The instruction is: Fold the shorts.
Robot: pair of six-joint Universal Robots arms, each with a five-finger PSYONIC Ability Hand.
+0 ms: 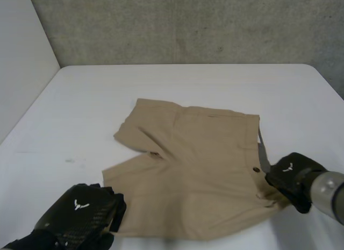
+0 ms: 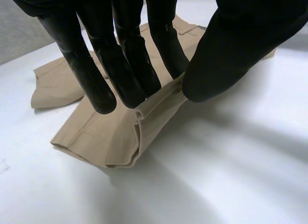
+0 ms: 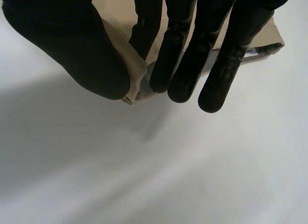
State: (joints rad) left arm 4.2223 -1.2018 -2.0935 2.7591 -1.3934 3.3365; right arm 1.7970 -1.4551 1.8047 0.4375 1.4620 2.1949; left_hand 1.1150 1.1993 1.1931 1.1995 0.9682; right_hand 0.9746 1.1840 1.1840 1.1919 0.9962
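White table [image 1: 161, 83] bears shorts [image 1: 199, 169], waistband right, legs left.

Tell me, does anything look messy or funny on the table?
Nothing is spilled or torn. The shorts lie mostly flat, but the cloth bunches into a ridge where the left robot hand pinches a leg hem. The waistband is flipped to show its grey inside near the right robot hand, which pinches it.

Head view, lower left: the left hand [image 1: 80, 212] covers the hem corner of the shorts [image 1: 199, 169]; the frame's bottom edge crops its wrist end. Lower right: the right hand [image 1: 293, 177] hides the waistband corner. A dark mark [image 1: 256, 169] beside it is the waistband button.
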